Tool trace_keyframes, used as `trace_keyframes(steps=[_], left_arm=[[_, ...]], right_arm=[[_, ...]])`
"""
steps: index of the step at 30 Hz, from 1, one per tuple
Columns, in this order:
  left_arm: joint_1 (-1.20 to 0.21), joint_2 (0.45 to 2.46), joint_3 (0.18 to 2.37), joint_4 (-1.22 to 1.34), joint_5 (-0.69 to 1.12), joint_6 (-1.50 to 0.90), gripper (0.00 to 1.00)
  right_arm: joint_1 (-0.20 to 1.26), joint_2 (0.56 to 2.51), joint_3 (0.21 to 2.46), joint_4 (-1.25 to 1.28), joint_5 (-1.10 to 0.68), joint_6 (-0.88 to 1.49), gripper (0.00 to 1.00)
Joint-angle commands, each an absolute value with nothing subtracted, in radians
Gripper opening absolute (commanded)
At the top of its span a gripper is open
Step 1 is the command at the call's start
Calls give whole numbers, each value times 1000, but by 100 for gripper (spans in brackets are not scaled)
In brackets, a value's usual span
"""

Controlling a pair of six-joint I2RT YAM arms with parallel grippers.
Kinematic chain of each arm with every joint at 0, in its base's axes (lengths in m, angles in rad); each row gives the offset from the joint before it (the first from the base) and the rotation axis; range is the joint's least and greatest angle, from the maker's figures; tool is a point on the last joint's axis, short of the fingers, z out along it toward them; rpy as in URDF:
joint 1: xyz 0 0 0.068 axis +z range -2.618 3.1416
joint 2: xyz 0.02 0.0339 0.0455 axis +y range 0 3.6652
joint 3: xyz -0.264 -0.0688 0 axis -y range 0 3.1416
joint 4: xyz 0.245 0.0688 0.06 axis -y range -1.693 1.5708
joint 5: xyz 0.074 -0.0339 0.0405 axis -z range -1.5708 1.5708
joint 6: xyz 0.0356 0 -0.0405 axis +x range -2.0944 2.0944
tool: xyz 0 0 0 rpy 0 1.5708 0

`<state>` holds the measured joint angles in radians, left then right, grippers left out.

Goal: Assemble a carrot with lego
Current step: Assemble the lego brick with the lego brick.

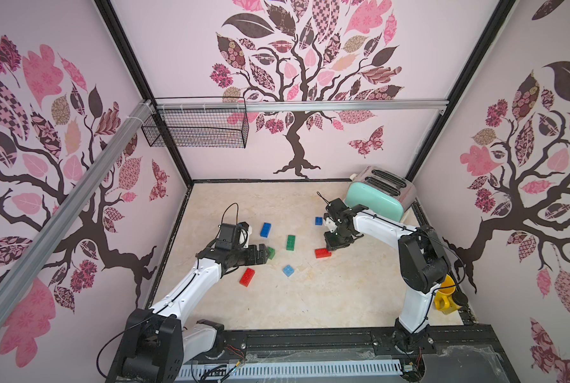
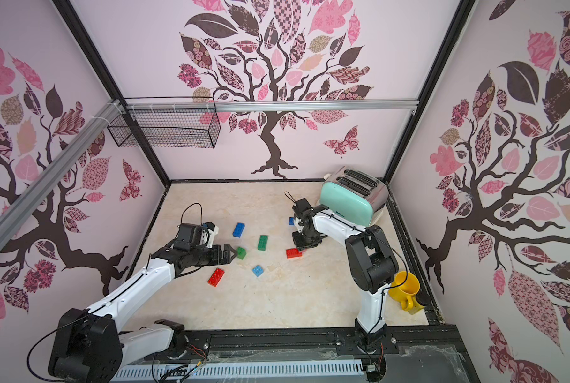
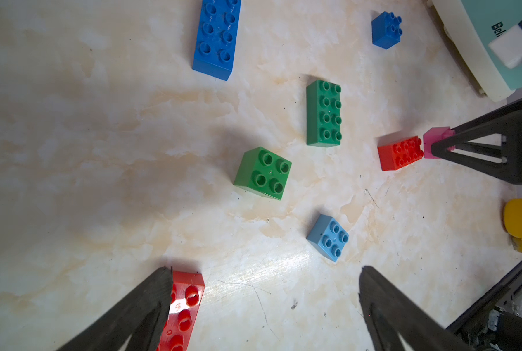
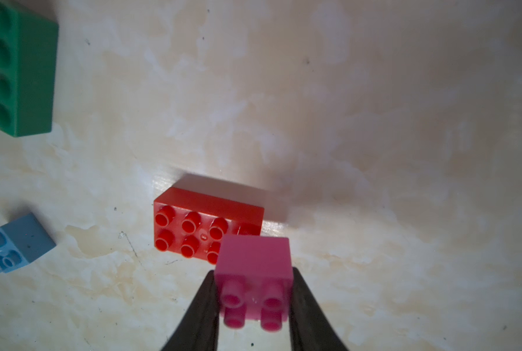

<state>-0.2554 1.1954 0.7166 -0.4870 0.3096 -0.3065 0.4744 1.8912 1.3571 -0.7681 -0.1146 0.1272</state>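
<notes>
1. Lego bricks point(image 1: 290, 242) lie separate, scattered across the middle of the table point(image 1: 310, 298).
2. Right gripper point(image 4: 253, 282) clamps a pink brick point(image 4: 253, 258) at one end of a red oblong brick point(image 4: 205, 225); whether they touch is unclear.
3. Left gripper point(image 3: 262, 273) has its jaws wide and empty, near the small green brick point(image 3: 262, 173).

The cream marbled bench point(image 1: 310, 298) carries studded plastic pieces: left red oblong brick point(image 1: 247, 277), right red oblong brick point(image 1: 322, 253), green oblong brick point(image 1: 290, 242), green square brick point(image 1: 271, 252), dark blue oblong brick point(image 1: 265, 229), dark blue square brick point(image 1: 318, 221), light blue square brick point(image 1: 288, 270), plus a mint-green toaster point(image 1: 376, 202) and a yellow mug point(image 1: 446, 295).
</notes>
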Motion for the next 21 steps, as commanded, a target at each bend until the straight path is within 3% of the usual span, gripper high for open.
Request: trace_keyframes(steps=[1,21], left_arm=[[-258,1203,724,-469,318,-289,98],[-256,1212,727,-469,317,-285,98]], right_arm=[[469,1907,1394,-809,-114,121,19],[469,2010,1438,-853,-95,177,16]])
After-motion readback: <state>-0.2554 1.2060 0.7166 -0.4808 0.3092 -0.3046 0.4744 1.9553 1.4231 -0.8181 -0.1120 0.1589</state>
